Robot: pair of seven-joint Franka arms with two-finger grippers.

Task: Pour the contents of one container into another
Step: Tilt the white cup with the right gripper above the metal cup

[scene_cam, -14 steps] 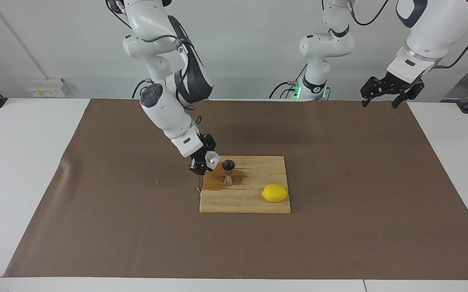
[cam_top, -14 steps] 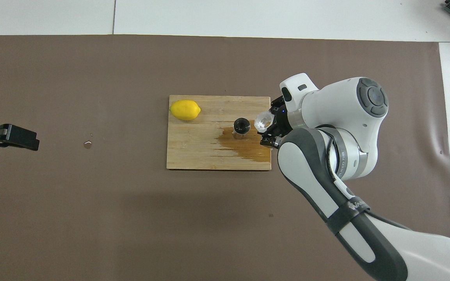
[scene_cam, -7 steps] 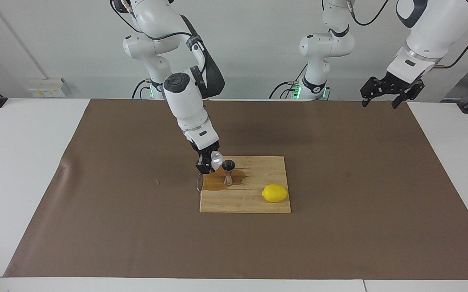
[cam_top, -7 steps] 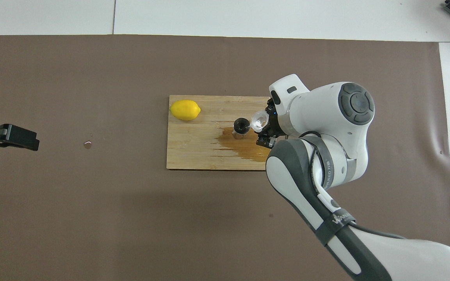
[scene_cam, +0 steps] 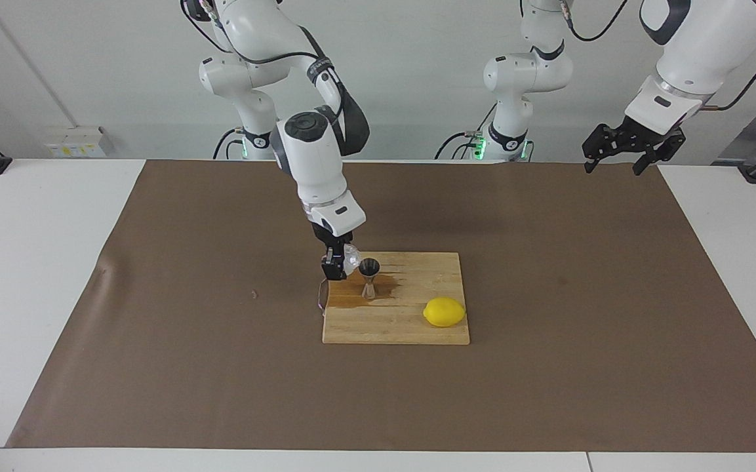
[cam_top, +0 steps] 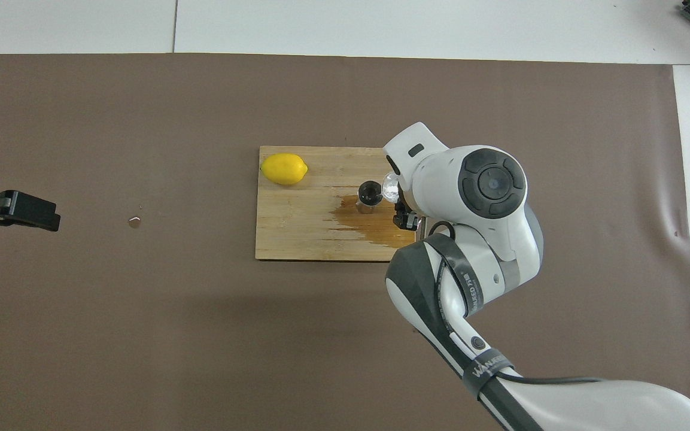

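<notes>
Facing view: the right claw (scene_cam: pixel 337 262) hangs over the cutting board's (scene_cam: pixel 417 328) edge toward the right arm's end of the counter, clenched on the tumbler (scene_cam: pixel 350 259).
Left claw: the left claw (scene_cam: pixel 621 152) waits spread wide and empty, over the mat's (scene_cam: pixel 548 393) edge at the left arm's end.
Tumbler: clear and faceted, held off the board and tipped toward the jigger (scene_cam: pixel 369 276), its lip just beside the jigger's rim; whether they touch I cannot tell.
Jigger: steel, hourglass-shaped, upright on the board, standing at the edge of the wet patch (scene_cam: pixel 355 296).
Wet patch: a dark stain spreads over the wood around the jigger's foot toward the right arm's end, which suggests liquid has missed the cup.
Lemon: the lemon (scene_cam: pixel 444 312) lies on the same board, farther from the robots than the jigger and well apart from it.
Step in hand: pouring, as I judge it.
How to do it well: bring the tumbler's lip squarely over the jigger's small mouth, then tilt slowly by rotating the wrist.
Caution: the jigger is narrow at the foot, so a nudge from the glass could topple it.
</notes>
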